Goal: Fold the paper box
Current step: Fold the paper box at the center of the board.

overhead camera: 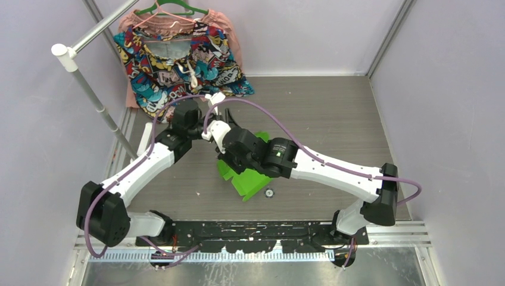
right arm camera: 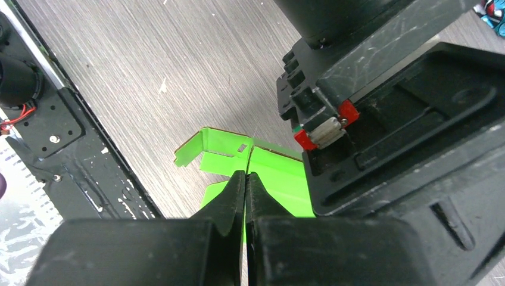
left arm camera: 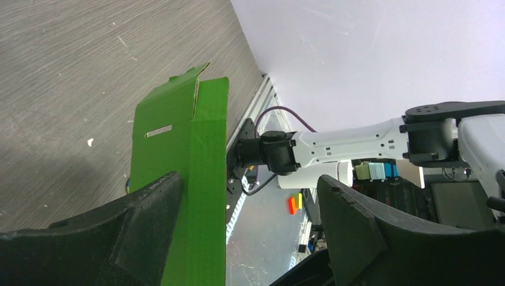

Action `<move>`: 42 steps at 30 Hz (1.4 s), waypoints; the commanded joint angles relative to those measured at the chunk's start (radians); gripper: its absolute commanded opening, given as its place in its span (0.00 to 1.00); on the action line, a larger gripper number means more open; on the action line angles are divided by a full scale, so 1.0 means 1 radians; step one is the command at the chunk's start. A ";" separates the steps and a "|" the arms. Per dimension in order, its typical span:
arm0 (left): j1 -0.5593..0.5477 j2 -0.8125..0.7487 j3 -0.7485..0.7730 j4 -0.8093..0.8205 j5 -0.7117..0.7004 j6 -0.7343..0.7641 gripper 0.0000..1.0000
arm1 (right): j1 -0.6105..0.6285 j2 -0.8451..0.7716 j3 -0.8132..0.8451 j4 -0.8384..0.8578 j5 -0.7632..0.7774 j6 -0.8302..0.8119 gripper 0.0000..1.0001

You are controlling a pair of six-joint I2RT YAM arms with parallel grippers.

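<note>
In the top external view, the bright lime-green thin card paper box point(overhead camera: 247, 179) is seen held up partly folded above the middle of the grey wood-grain worktop point(overhead camera: 333, 113), underneath both wrists. In the left wrist view one panel is seen standing upright, just beside one finger of the left pincer point(left arm camera: 249, 179). That pincer's jaws are spread wide and nothing is clamped between them. The right pincer point(right arm camera: 245, 179) is drawn together, its tips at a crease of the card; whether an edge is nipped between them cannot be told.

The card is judged very light, thin and springy. Flaps can be expected to spring back unless creases are pressed, and the sheet is likely to slide on the smooth worktop. It is best taken by a panel edge close to a crease while another panel is pinned down. Tabs and slots could be crushed or torn by hard squeezing.
</note>
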 commanded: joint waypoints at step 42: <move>0.065 0.345 -0.058 0.178 0.035 0.073 0.76 | -0.459 -0.046 -0.314 0.321 -0.090 0.423 0.55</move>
